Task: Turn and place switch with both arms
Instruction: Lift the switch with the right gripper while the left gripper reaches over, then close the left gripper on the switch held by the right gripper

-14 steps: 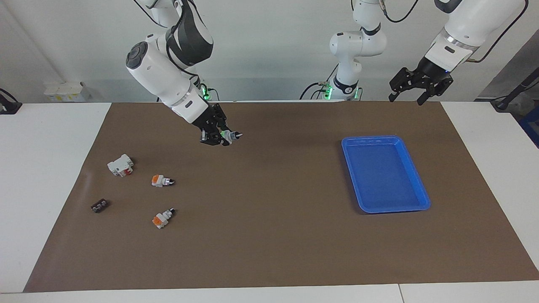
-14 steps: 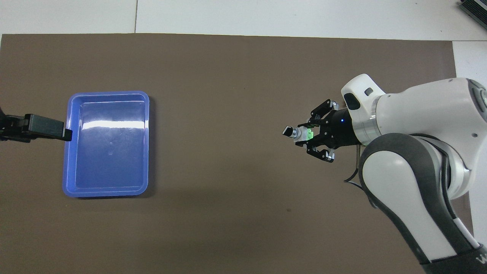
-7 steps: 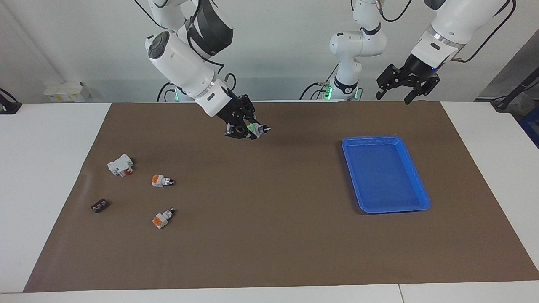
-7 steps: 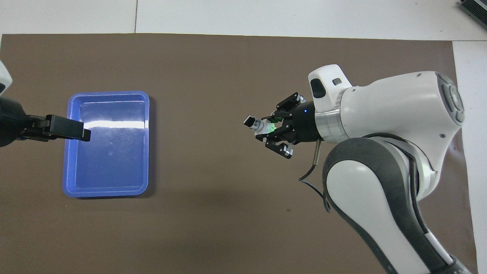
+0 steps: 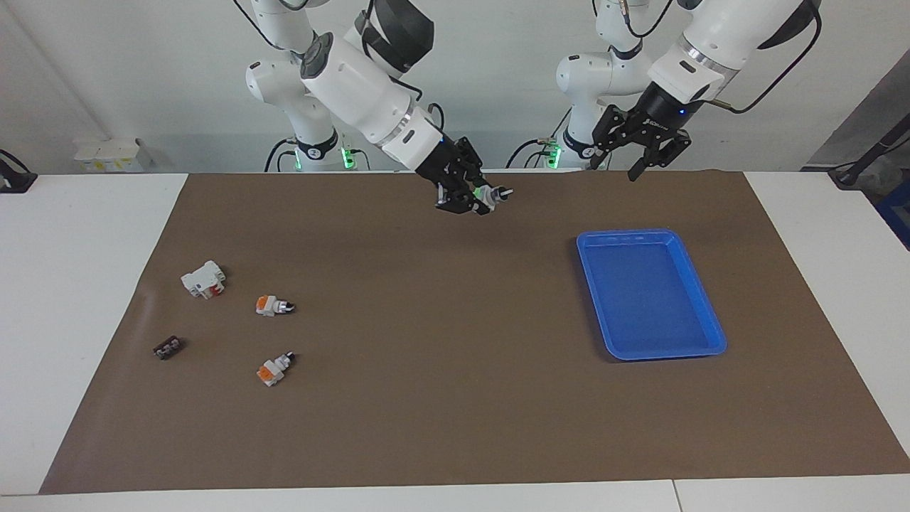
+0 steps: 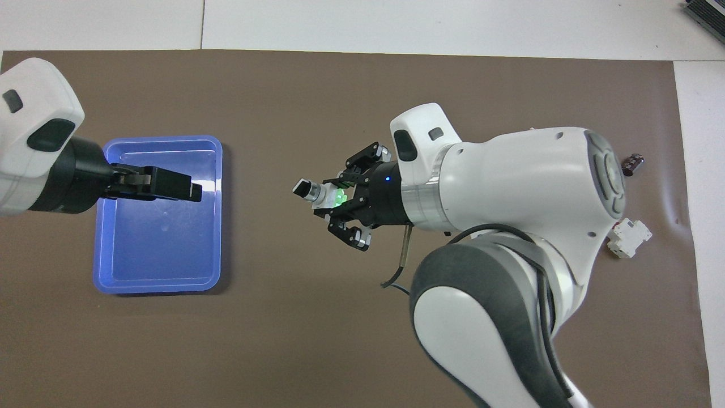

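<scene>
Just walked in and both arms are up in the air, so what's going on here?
The right gripper is shut on the green-ended switch and holds it in the air over the brown mat, its knob pointing toward the left arm. The left gripper hangs open, raised over the blue tray, which holds nothing. It looks like a handover is coming. Two orange-ended switches, a white breaker and a small black part lie on the mat at the right arm's end.

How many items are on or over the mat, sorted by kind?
Green-block switch, held up by the right gripper: 1
Orange-block switches: 2
White breaker: 1
Small black part: 1
Blue tray: 1
Total: 6
</scene>
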